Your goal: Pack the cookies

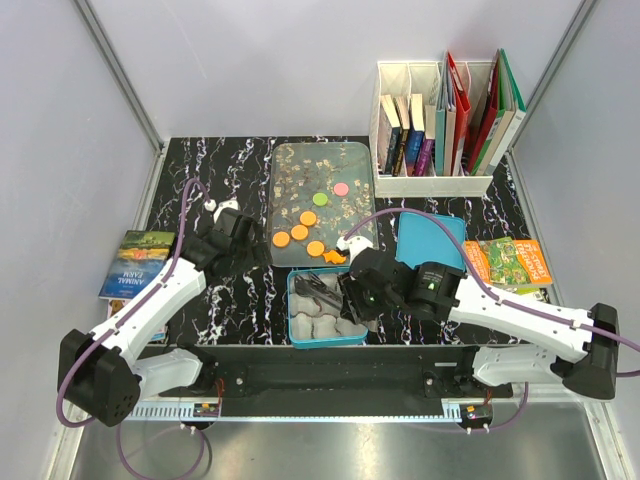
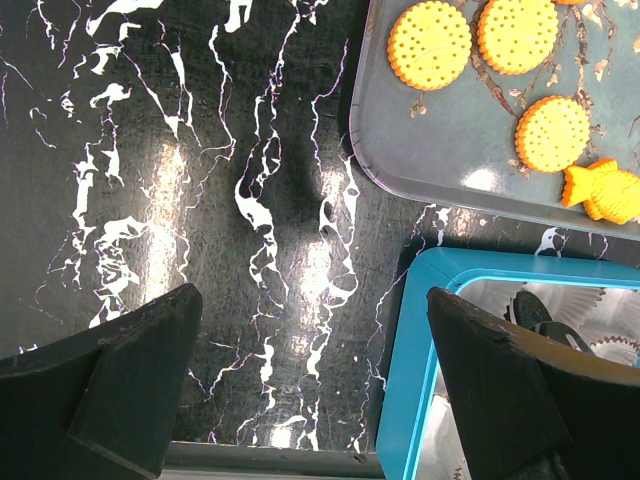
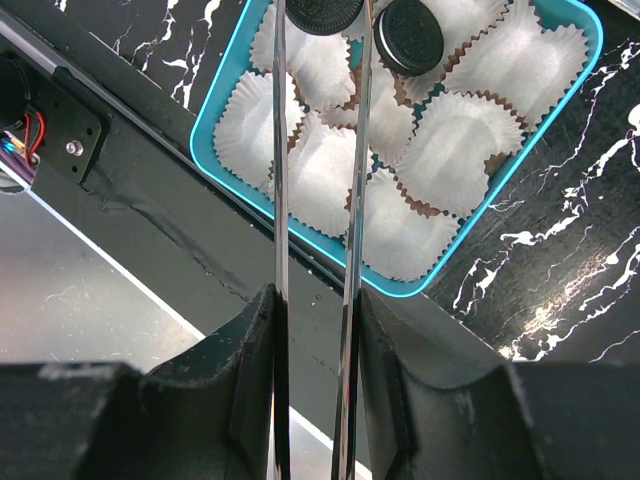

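Note:
Orange cookies (image 2: pixel 430 45) lie on a clear patterned tray (image 2: pixel 450 150), with a fish-shaped orange one (image 2: pixel 605 190) at its near edge. A green cookie (image 1: pixel 320 198) and a pink cookie (image 1: pixel 341 188) sit further back on it. My left gripper (image 2: pixel 315 380) hangs open over bare table, just left of the blue tin (image 2: pixel 410 370). My right gripper (image 3: pixel 315 370) is shut on metal tongs (image 3: pixel 280 200). The tong tips reach over the tin with a black cookie (image 3: pixel 322 12) between them. A second black cookie (image 3: pixel 408 35) rests in a paper cup.
White crinkled paper cups (image 3: pixel 460 140) fill the tin. Its blue lid (image 1: pixel 430 240) lies to the right of the tray. A white book holder (image 1: pixel 440 120) stands at the back right. A book (image 1: pixel 138 262) lies at the left table edge and another book (image 1: pixel 507 262) at the right.

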Robot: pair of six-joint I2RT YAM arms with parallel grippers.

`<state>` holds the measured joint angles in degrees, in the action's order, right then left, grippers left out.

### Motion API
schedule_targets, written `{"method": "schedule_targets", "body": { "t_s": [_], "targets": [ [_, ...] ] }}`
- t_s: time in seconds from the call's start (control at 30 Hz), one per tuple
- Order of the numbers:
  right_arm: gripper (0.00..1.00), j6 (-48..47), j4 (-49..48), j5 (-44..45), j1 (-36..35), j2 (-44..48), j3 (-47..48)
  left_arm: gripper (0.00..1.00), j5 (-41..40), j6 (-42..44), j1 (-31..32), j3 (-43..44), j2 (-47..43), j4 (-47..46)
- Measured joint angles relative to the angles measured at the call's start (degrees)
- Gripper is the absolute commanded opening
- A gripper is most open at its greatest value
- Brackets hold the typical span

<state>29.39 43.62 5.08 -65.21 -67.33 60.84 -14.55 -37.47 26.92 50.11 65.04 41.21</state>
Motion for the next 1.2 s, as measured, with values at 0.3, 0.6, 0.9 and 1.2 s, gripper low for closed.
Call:
{"method": "schedule_targets", "body": {
  "t_s": [0.3, 0.6, 0.9, 1.2],
  "targets": [
    [0.0, 0.02, -2.27, 0.48, -0.02, -0.74, -1.7, 0.99, -0.02, 0.0, 0.0, 0.0, 0.0, 0.0],
    [0.0, 0.09, -3.08, 0.07, -0.17, -1.75, -2.43, 0.99, -0.02, 0.0, 0.0, 0.0, 0.0, 0.02],
    [0.0, 1.38, -1.95, 0.0, -3.45, -1.14, -2.43, 0.99, -0.02, 0.0, 0.0, 0.0, 0.0, 0.02],
    [0.22, 2.47, -1.62, 0.37, -4.5, -1.03, -3.23, 0.99, -0.02, -0.02, 0.0, 0.0, 0.0, 0.04]
  ]
}}
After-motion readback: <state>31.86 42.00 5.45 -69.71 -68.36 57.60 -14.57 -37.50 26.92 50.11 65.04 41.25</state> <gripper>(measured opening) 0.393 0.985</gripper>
